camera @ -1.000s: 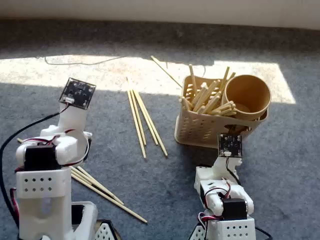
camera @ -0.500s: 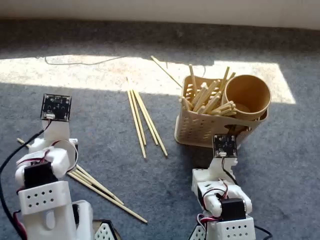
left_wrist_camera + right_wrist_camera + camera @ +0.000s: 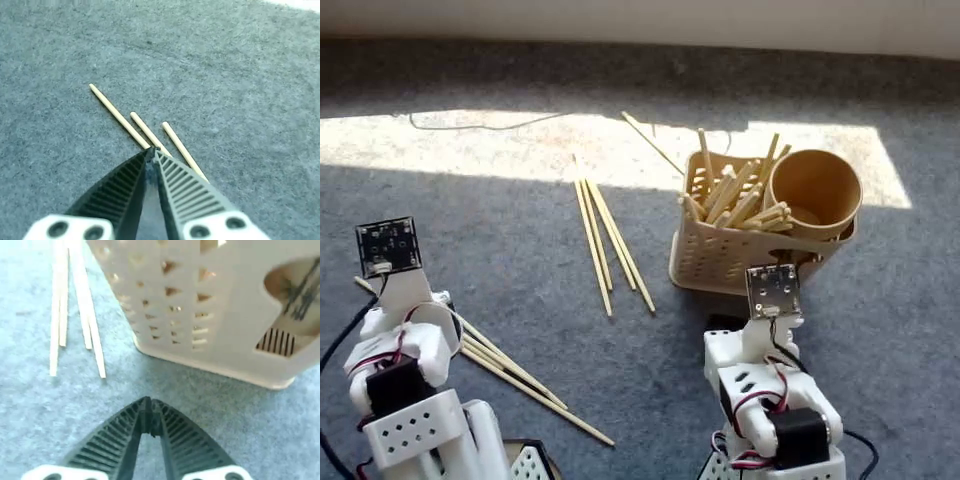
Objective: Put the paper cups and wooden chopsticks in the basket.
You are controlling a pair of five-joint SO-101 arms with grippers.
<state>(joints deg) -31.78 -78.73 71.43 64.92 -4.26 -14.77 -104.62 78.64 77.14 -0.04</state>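
Note:
A beige basket [image 3: 720, 262] [image 3: 210, 315] stands right of centre on the carpet, with a brown paper cup [image 3: 815, 195] and several wooden chopsticks [image 3: 735, 195] inside. More chopsticks [image 3: 605, 240] [image 3: 75, 305] lie loose left of the basket. Another group of chopsticks [image 3: 520, 375] [image 3: 145, 132] lies by the left arm. My left gripper [image 3: 151, 151] is shut just above the ends of that group, holding nothing. My right gripper [image 3: 147, 417] is shut over bare carpet in front of the basket.
A single chopstick [image 3: 652, 143] lies in the sunlit strip behind the basket. A thin cable [image 3: 470, 125] curls at the back left. Both arm bases [image 3: 420, 420] [image 3: 775, 420] stand at the front edge.
The left arm has drawn back toward its base and lowered over the near chopsticks. The right arm has risen slightly in front of the basket.

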